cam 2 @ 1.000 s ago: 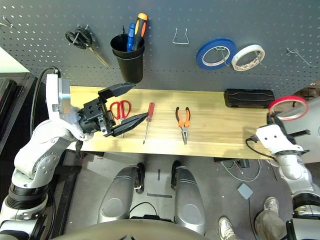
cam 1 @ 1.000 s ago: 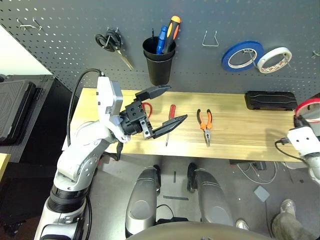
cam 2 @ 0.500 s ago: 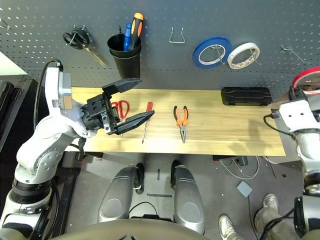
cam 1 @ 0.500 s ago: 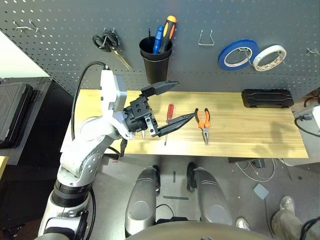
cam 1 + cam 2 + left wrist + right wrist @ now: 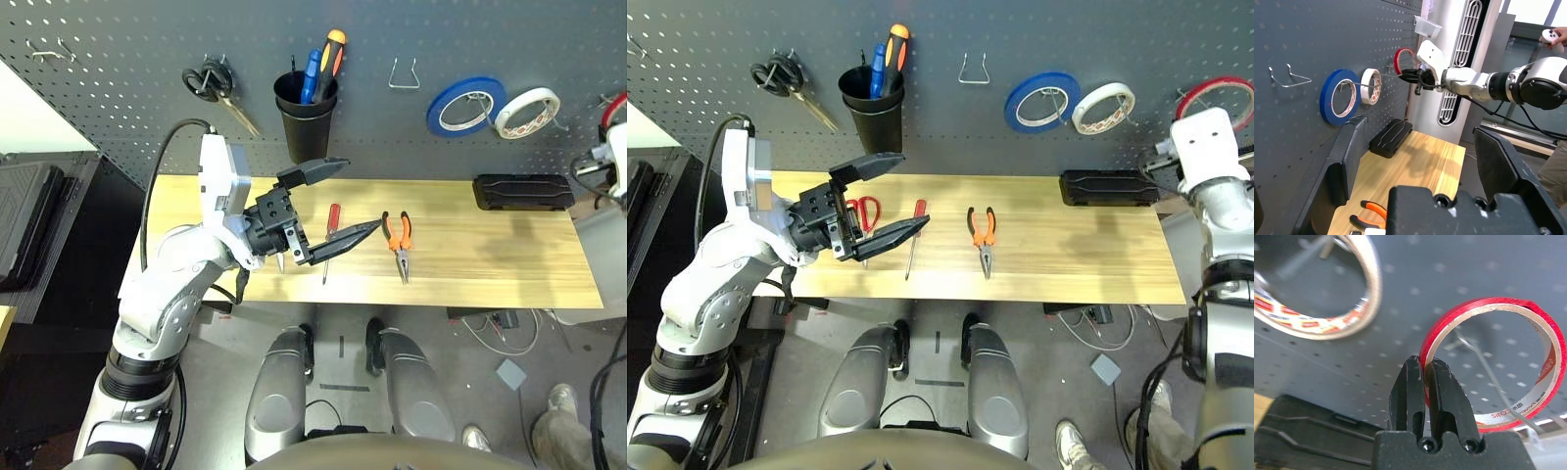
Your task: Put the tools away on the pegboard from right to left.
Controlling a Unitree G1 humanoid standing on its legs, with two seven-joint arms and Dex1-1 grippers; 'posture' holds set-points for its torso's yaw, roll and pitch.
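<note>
The right gripper (image 5: pixel 1424 369) was squeezed tight on the thin rim of the red tape ring (image 5: pixel 1542 328), holding it up high in front of the pegboard (image 5: pixel 950 117), at its far right end, just past the white tape roll (image 5: pixel 1104 107) and the blue tape roll (image 5: pixel 1044 100). A thin metal hook (image 5: pixel 1484 363) stuck out from the board, and through the wrist camera it looked as if its wire already crossed the hole of the ring, but it was hard to tell if the ring was really on the hook. This step looked like hanging the ring, the first tool to put away, since it went on the far right. To do it well, the ring should face the board flat, so the hook could slide right through the hole. Then the ring should be pushed toward the board and let down until it sat on the wire. Only then should the fingers let go, or the ring could drop. The ring was thin and light, so it might swing or tip if it was let go too fast. It should also stay off the white roll next to it. The left gripper (image 5: pixel 330 212) was wide open with nothing in it, above the table (image 5: pixel 490 264). Under and beside it lay the red-handled scissors (image 5: pixel 862 211), the red-handled screwdriver (image 5: pixel 333 220) and the orange-handled pliers (image 5: pixel 399 237), not yet put away.
</note>
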